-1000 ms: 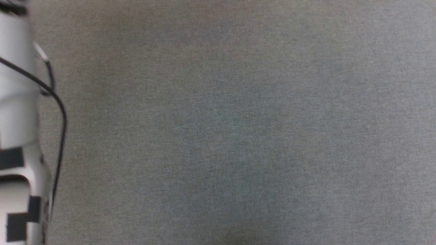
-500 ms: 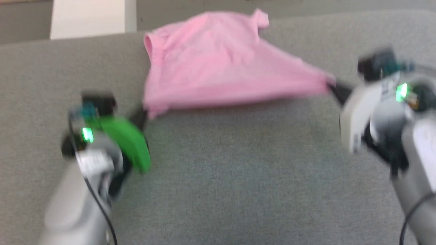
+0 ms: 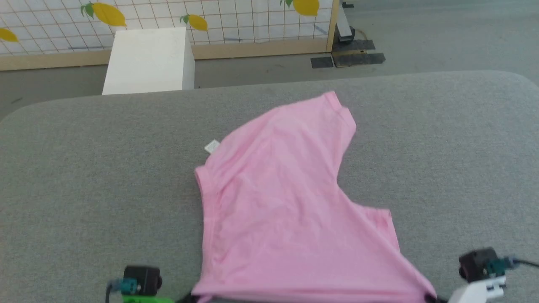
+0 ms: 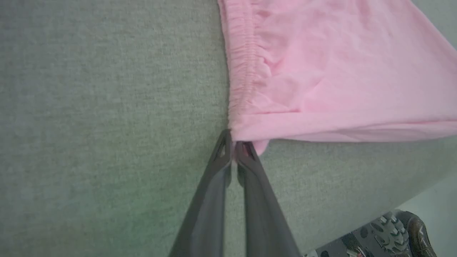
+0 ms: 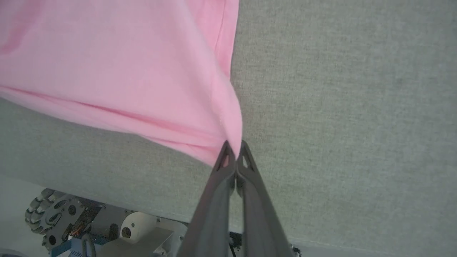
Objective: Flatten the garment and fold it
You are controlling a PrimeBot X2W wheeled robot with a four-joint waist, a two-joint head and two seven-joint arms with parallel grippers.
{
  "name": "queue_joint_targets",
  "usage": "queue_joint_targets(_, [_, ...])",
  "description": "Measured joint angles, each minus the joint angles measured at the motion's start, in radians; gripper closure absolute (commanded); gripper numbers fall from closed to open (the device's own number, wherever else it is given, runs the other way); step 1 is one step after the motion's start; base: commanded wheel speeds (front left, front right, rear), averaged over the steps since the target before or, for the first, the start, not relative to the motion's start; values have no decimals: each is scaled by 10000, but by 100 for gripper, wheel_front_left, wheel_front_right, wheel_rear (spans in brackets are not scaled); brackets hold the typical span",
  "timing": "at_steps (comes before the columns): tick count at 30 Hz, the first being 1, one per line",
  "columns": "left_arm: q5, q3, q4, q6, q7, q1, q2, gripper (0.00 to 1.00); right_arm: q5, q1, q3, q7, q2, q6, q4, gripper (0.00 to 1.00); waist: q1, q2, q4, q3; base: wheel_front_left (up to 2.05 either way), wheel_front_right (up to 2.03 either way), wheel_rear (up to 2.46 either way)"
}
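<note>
**Clerk:** Nearest entries first. Your pincers?

**Robot:** Entry 1: my left gripper [image 4: 232,144], at 7 o'clock in the head view, fingers pinched tight on a waistband corner of the garment [image 4: 339,71]. Entry 2: my right gripper [image 5: 234,144], at 5 o'clock, clamped likewise on a leg-hem corner. Purpose, as I judge it: to draw the side edge taut between them so the cloth spreads flat before any fold.

**Clerk:** And the cloth?

**Robot:** Entry 3: pink, lying from 6 o'clock towards 12, one leg farthest, white tag [image 3: 212,146] off its 10 o'clock edge. Largely smooth, and folding is not begun.

**Clerk:** Beyond?

**Robot:** Entry 4: grey fabric-covered table [image 3: 84,176]. Entry 5: white box [image 3: 147,59], 11 o'clock, past the far edge. Entry 6: grey floor [image 3: 421,38]. Entry 7: lattice panel [image 3: 261,25] with lemon prints.
</note>
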Motion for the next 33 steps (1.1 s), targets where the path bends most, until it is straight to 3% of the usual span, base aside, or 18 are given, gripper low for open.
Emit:
queue_joint_targets(7, [-272, -36, -1837, 704, 978, 1773, 414, 100, -190, 1891, -961, 1415, 830, 2, -1455, 100, 0, 0, 154, -100, 0, 0, 0])
queue_joint_targets(10, [-263, 71, -2366, 731, 581, 1715, 267, 100, -222, 1771, -1131, 1108, 865, 0, -2196, 100, 0, 0, 259, -135, 0, 0, 0])
queue_joint_targets(14, [-38, 31, -2299, 631, -50, 932, -58, 100, -685, 386, -1137, 113, 702, 0, -2366, 100, 0, 0, 398, -171, 0, 0, 0])
queue_joint_targets(23, [510, -196, -577, 359, -773, -1836, -915, 100, -1034, -3624, -268, -945, -261, 0, 343, 100, 0, 0, 897, 0, 0, 0, 0])
queue_joint_targets(33, [708, -222, 1361, 336, -1388, -4243, -1843, 100, -1131, -7835, 1060, -2013, -1041, -2, 4067, 100, 1, 0, 1393, 1215, 0, 0, 0])
